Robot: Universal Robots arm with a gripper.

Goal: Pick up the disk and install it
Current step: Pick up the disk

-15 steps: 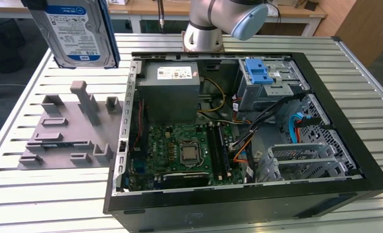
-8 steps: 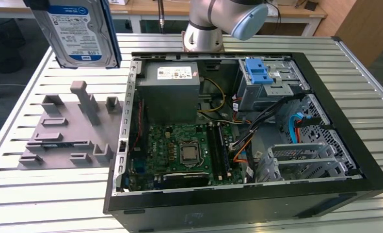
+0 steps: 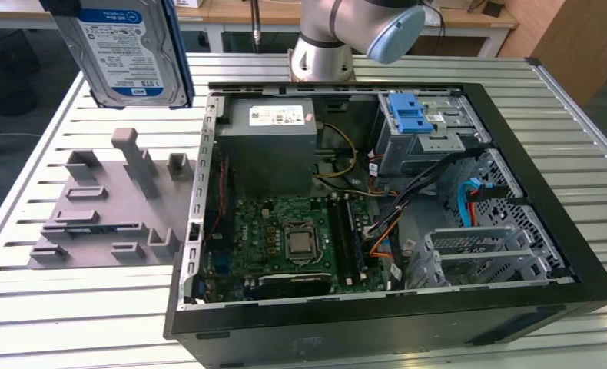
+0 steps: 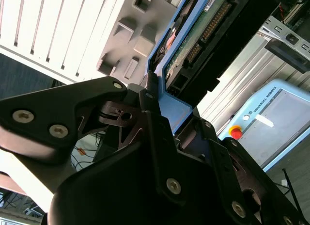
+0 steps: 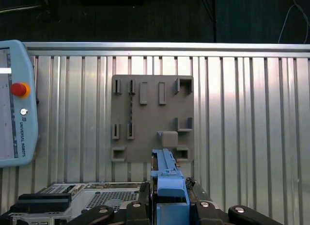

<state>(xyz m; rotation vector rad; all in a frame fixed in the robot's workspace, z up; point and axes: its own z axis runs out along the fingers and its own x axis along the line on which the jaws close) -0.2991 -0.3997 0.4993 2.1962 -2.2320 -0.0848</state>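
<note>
Disk transport stage. The claw (image 5: 170,195) is closed on the disk (image 3: 125,51), its black fingers (image 4: 145,113) clamping one of the blue side rails; in the second wrist view the green circuit board on the disk's underside faces the camera. In the exterior view the hard drive hangs high above the slatted tabletop (image 3: 591,161), label outward. It is near the far corner at the exterior view's left, above and apart from the grey slotted fixture (image 3: 107,207) and outside the open computer case (image 3: 549,192). The first wrist view looks down past the disk's blue edge onto the same fixture, with a teach pendant (image 5: 14,104) lying beside it on the tabletop.

Inside the case, the power supply (image 3: 273,127) sits at the far side. The drive cage with the blue latch (image 3: 411,115) lies toward the exterior view's right, with loose cables (image 3: 426,184) running just beside it.

Judged step: carrying the gripped disk toward the case. Good execution probably calls for a firm, unshifting hold on the rail, since the drive is held by one end and could pivot. It also calls for travel high enough to clear the case wall, and for keeping the side rails square to the cage and clear of the cables.
</note>
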